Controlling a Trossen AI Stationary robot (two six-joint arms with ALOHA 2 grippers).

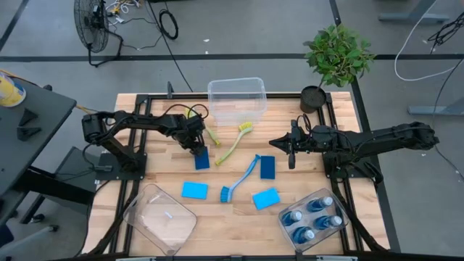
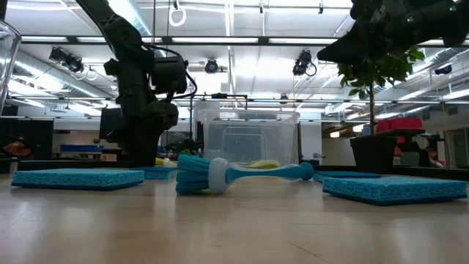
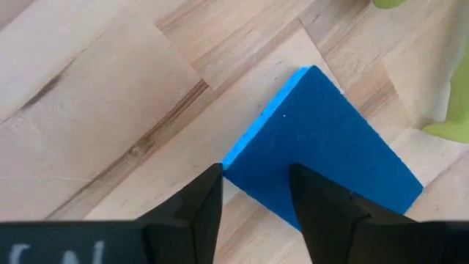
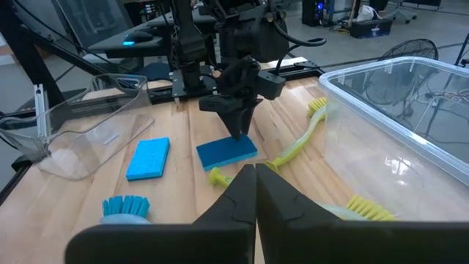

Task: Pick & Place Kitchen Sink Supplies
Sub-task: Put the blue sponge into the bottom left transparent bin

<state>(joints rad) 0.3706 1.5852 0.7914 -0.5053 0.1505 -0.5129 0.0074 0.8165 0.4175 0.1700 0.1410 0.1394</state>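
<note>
Two spread fingers of the left gripper are positioned over the flat dark blue rectangular sponge left of worktop centre; right gripper fingers are pressed together.

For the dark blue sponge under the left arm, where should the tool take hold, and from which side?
Come from straight above and pinch the dark blue sponge across its narrow width, at the far edge. It lies flat on the table, so only its thin sides offer grip. The left tool, fingers open, already straddles that edge.
</note>
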